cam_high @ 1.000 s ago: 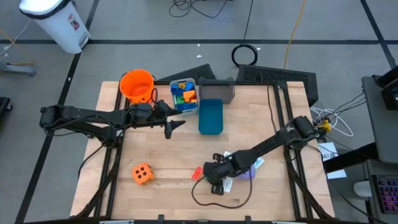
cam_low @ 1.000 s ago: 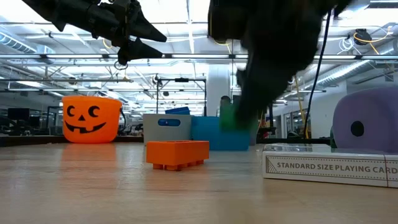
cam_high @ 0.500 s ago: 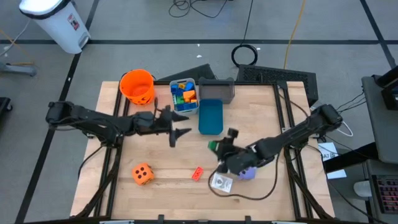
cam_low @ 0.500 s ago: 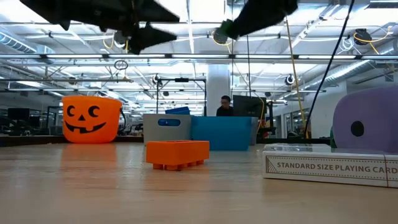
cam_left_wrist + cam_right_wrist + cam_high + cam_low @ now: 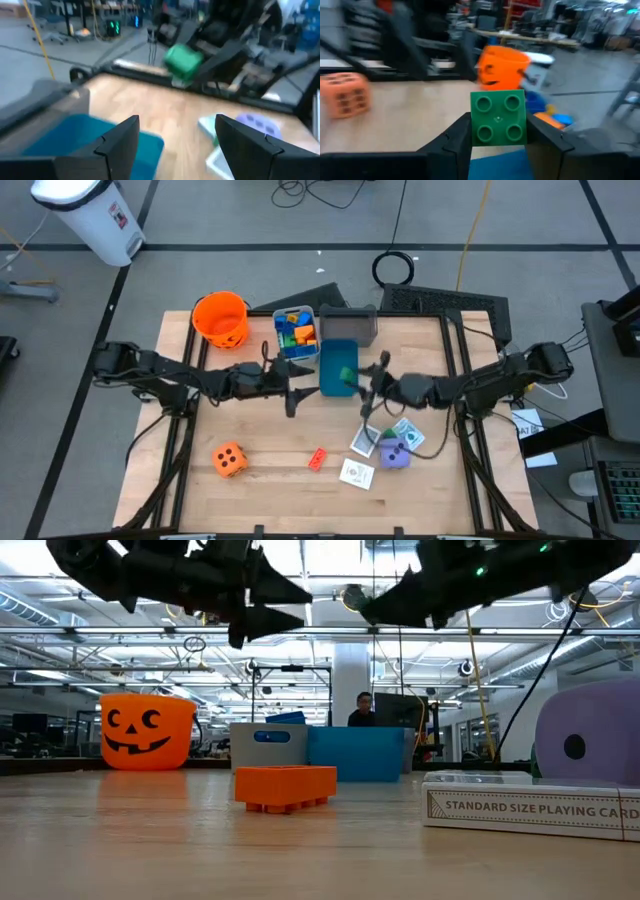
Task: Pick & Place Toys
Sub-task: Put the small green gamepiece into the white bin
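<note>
My right gripper is shut on a green studded block and holds it above the near part of the blue bin. My left gripper is open and empty, in the air just left of that bin; its wrist view shows the green block ahead. On the table lie an orange dotted die, a red-orange block, a purple die and picture cards. A bin of coloured blocks stands at the far side. My right gripper pinches the green block by two opposite sides between its two fingers. The fingers come from the table's right, roughly level. The block's studded face is turned toward the wrist camera. It is lifted clear of table and bin.
An orange pumpkin-face bucket stands at the far left and a grey bin behind the blue one. A playing-card box lies near the purple die. The two grippers are close together over the table's middle.
My right gripper has risen from the table near the front edge with the green block and gone toward the far edge, until it is above the blue bin. My left gripper has moved a little toward the table's right and near side, staying open.
</note>
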Tool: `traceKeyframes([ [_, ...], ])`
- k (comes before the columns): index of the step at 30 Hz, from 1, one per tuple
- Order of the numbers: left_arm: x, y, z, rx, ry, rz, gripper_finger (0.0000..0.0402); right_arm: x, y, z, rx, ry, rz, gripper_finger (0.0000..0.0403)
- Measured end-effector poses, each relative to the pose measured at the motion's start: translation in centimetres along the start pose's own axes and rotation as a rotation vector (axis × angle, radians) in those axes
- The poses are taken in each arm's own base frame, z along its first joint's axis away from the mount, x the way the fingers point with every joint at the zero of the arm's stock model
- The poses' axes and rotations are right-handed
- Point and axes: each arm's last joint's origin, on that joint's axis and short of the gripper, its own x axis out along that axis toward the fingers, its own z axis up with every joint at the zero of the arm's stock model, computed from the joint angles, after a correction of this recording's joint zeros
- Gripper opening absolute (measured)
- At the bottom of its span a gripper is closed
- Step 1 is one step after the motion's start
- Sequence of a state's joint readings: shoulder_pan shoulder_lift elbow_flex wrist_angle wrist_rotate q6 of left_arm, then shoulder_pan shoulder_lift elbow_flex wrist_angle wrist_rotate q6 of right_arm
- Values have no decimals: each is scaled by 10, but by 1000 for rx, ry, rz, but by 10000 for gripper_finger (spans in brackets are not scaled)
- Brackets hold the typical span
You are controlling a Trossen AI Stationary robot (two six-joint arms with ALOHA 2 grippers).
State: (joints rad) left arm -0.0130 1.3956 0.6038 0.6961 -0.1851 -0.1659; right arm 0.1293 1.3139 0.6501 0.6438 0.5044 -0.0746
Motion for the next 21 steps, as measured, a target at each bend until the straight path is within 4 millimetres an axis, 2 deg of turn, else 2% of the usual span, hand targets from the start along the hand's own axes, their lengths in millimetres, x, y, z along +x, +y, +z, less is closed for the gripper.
traceKeyframes([
  [4, 3, 8, 14, -14, -92, 18, 269, 11, -32, 3, 22, -44, 14, 141],
  [7, 6, 15, 23, -7, -108, -2, 269, 19, -50, 2, 89, -43, 134, 147],
  [10, 9, 20, 30, -4, -115, -51, 269, 22, -60, 0, 127, -40, 235, 144],
  [16, 17, 28, 44, -70, -149, -52, 269, 22, -59, -2, -30, -30, 199, 139],
  [21, 37, 31, 48, -198, -76, -53, 269, 20, -48, 2, -239, -70, 92, 145],
])
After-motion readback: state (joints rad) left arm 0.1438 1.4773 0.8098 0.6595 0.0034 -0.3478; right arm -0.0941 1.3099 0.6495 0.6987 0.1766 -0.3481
